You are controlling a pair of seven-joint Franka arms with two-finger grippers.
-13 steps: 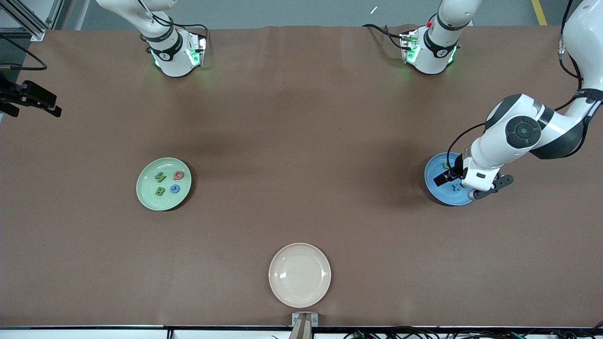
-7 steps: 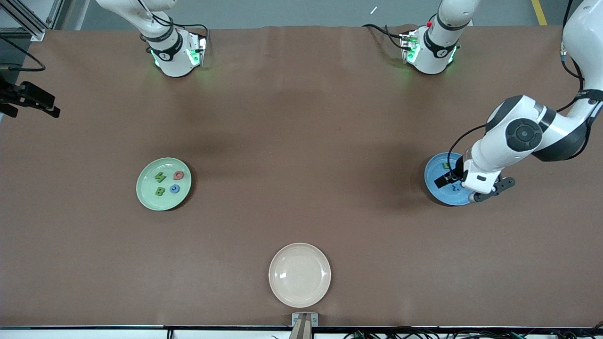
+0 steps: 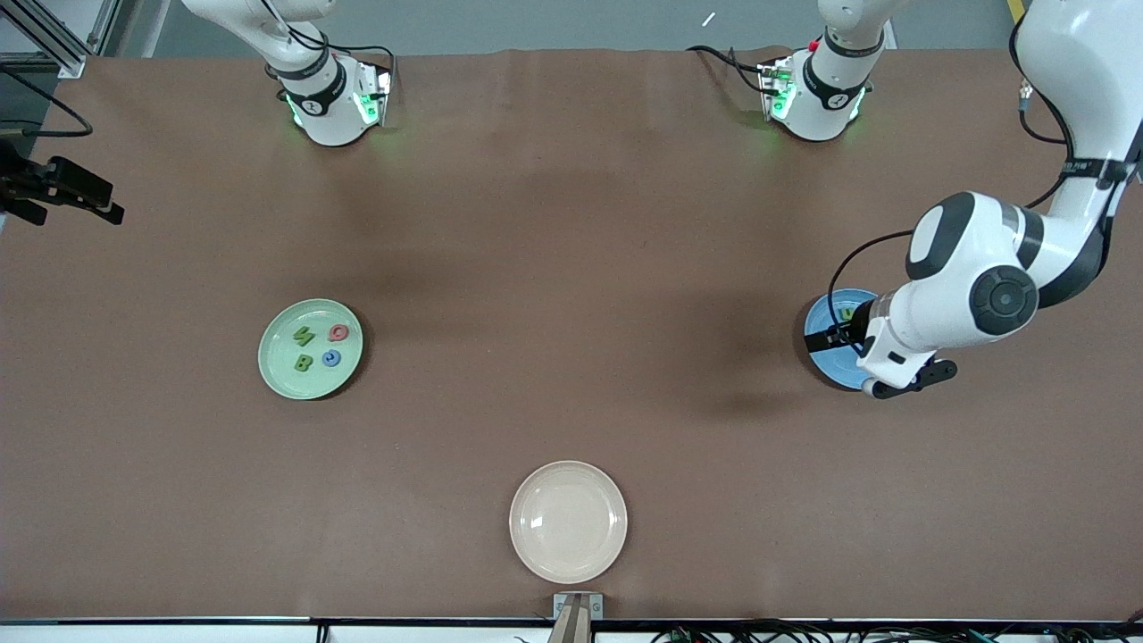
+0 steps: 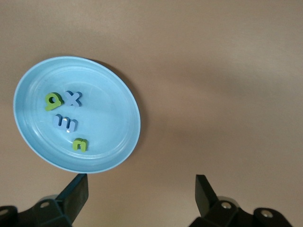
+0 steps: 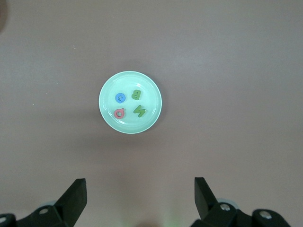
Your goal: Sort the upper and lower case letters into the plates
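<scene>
- Left gripper (image 4: 139, 196) shifted off blue plate (image 3: 826, 326) centre, jaws open, empty.
- Right gripper (image 5: 139, 196) high over green plate (image 5: 130, 102), open, waiting.
- Letters (image 4: 66, 120) apparently all sorted; next: retract.

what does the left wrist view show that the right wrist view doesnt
Only the left wrist view: the blue plate holding four letters, a green one, a blue x, a blue m and another green one, with the open left gripper empty.

Only the right wrist view: the pale green plate with a blue letter, a green B, a red letter and a green N, below the open, empty right gripper.

Both: brown table.
</scene>
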